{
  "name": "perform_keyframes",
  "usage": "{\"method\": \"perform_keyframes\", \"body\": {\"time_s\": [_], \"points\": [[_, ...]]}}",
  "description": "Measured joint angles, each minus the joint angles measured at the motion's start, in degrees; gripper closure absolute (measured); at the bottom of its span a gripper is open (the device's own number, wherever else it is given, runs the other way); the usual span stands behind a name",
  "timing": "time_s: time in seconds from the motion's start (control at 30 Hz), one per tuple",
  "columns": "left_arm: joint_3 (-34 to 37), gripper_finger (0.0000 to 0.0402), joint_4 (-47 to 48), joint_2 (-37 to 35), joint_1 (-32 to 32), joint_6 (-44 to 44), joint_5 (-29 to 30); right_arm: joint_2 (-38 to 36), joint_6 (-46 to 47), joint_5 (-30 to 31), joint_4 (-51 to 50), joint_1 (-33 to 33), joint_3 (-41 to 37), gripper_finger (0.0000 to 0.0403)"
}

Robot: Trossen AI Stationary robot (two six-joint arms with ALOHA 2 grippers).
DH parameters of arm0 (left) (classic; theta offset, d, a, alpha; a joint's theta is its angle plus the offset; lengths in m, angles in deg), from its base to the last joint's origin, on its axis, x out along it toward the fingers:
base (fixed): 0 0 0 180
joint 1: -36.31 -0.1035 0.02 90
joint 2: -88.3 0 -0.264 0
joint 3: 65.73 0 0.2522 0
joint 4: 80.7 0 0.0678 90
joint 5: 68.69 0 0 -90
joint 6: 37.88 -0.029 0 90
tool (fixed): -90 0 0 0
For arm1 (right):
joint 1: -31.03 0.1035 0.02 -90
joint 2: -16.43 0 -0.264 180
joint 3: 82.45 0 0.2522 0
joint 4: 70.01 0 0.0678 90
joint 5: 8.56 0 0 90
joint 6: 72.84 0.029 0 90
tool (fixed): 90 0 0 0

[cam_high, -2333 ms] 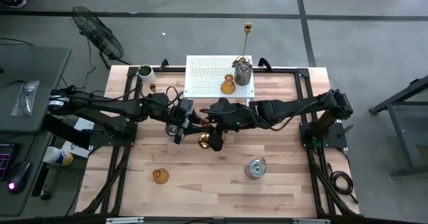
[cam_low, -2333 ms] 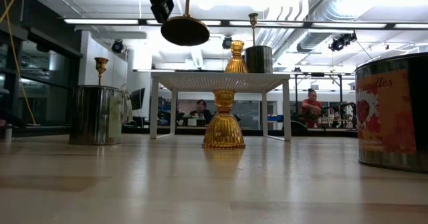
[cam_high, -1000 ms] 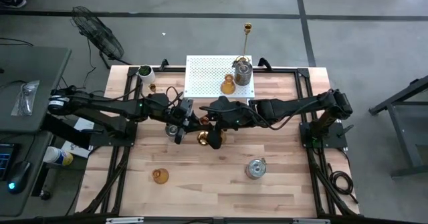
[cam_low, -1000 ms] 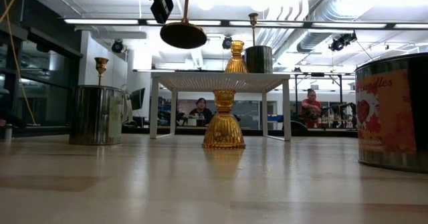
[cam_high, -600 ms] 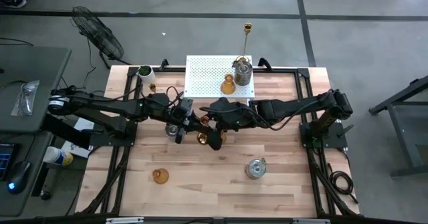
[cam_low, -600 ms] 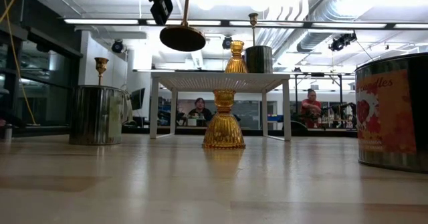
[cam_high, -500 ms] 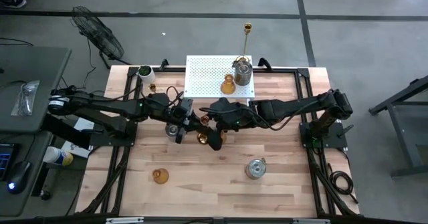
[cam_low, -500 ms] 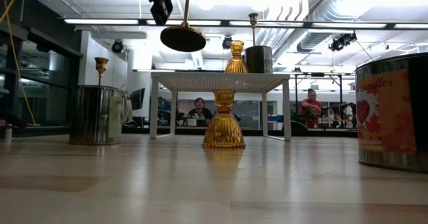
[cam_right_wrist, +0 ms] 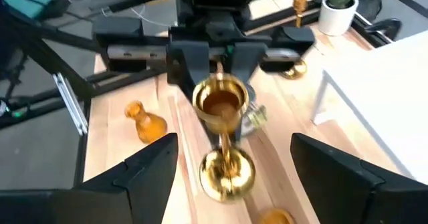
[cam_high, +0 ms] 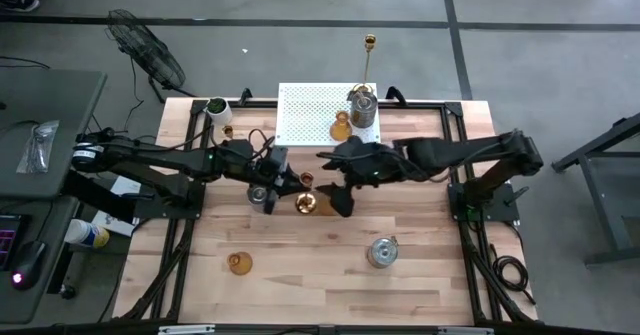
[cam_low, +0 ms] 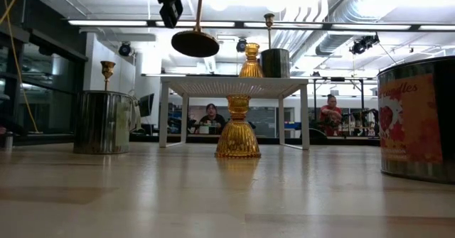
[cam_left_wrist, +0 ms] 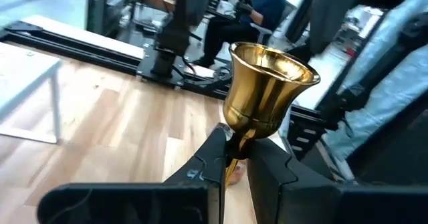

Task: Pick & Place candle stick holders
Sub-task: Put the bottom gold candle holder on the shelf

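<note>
L gripper (cam_high: 283, 185) sits mid-worktop (cam_high: 420, 275), fingers (cam_left_wrist: 215, 158) clamped on stem of a gold candle stick holder (cam_high: 306, 201), held clear above the wood w/ its round base (cam_low: 195, 42) up in the air. R gripper (cam_high: 338, 197) is just beside it on the other side, fingers (cam_right_wrist: 144, 167) spread wide, not touching it. Other holders: amber one (cam_high: 239, 263) near front-left, silver cup (cam_high: 382, 251) front-right, an amber one (cam_high: 341, 128) and a silver one (cam_high: 362, 107) on the white rack (cam_high: 310, 115).
</note>
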Motion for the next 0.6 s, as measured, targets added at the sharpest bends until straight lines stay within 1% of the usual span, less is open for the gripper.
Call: {"method": "perform_keyframes", "body": {"time_s": [0.13,0.27,0.37,0.43,0.53,0.6], "points": [[-0.14,0.0372,-0.35,0.00,0.00,0.19,4.39,-2.91,0.88,0.98,-7.13,0.04,0.00,0.0121],[-2.55,0.0372,0.93,0.07,0.00,-0.09,8.85,-5.60,3.11,4.04,-13.78,0.19,0.00,0.0121],[-6.10,0.0372,5.78,0.07,0.00,-1.64,14.02,-7.30,4.28,6.86,-17.93,0.58,0.00,0.0121],[-9.03,0.0372,10.13,0.07,0.00,-3.72,17.68,-8.30,4.39,8.80,-19.74,0.99,0.00,0.0121],[-13.15,0.0372,14.25,0.03,-0.37,-6.84,22.93,-9.68,4.39,10.89,-21.73,1.52,0.00,0.0121],[-14.97,0.0372,15.84,-0.02,-1.72,-8.50,25.06,-10.33,4.42,12.30,-23.69,1.84,0.00,0.0121]]}}
